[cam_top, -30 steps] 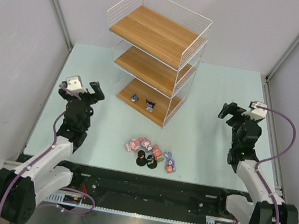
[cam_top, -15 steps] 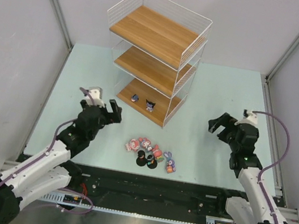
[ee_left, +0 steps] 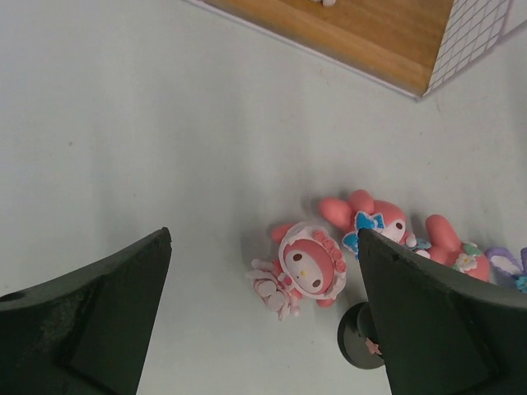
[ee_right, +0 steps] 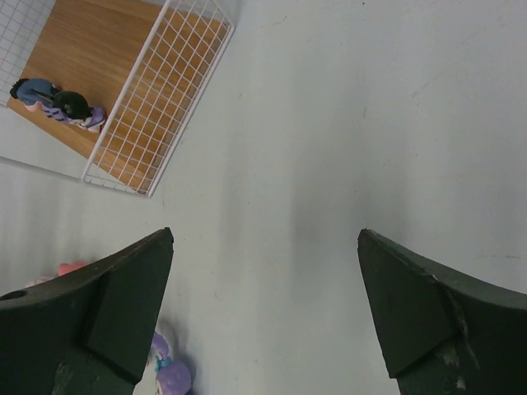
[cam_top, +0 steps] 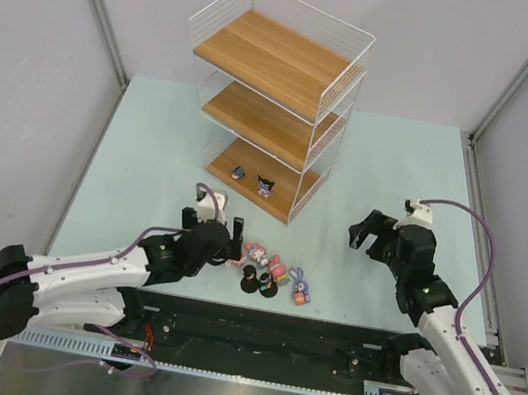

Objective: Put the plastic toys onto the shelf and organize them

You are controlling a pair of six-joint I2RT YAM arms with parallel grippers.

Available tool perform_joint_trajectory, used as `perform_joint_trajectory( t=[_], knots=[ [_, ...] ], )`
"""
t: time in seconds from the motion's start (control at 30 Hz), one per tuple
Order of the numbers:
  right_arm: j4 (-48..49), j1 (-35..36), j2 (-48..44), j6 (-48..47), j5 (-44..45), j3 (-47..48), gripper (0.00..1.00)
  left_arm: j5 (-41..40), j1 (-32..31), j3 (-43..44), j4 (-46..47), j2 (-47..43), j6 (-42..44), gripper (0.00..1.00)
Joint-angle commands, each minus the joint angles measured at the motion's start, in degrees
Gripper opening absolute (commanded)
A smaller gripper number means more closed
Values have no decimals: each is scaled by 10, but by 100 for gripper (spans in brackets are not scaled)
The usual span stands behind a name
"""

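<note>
1. The left gripper [ee_left: 263,239] is held wide open and empty at the left edge of the toys [cam_top: 267,271], which are clustered on the table [cam_top: 152,138] in front of the shelf [cam_top: 271,97].
2. The right gripper [ee_right: 265,234] is spread fully, with nothing grasped (well apart from the cluster).
3. Two more figurines [cam_top: 252,180] are seen on the bottom board [cam_top: 284,201].

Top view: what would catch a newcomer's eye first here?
The tall white wire shelf stands at the far side of the table, its top board bare and two small figurines on the bottom board. Then comes the cluster of pink and purple toys near the table's front edge, with the open left gripper right beside it. The open right gripper hangs over bare table.
</note>
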Motion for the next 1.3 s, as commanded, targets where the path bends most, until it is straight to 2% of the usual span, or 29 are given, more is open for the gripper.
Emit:
perform_joint_trajectory(
  t=[0.0,0.17,0.33,0.53,0.63,0.67,0.93,1.07,1.27],
  knots=[
    [-9,3,-3,2,1,2,100,-52,-30,35,-27,57,-60,100],
    [-24,3,-18,6,12,2,100,-59,-43,39,-29,99,-55,99],
    [-30,2,-24,3,12,2,100,-30,-44,22,26,95,-14,99],
    [-31,3,-25,-7,-7,2,100,8,-44,14,61,101,12,95],
    [-31,2,-26,-8,-12,2,100,30,-44,10,81,109,26,90],
    [-32,2,-25,-9,-16,2,100,35,-44,9,85,112,30,85],
    [-34,3,-25,-16,-30,2,100,64,-43,4,96,128,73,76],
    [-34,3,-25,-17,-34,1,100,74,-40,-8,98,128,77,66],
    [-30,2,-17,-20,-39,2,100,95,-30,-23,124,113,72,66]
  ],
)
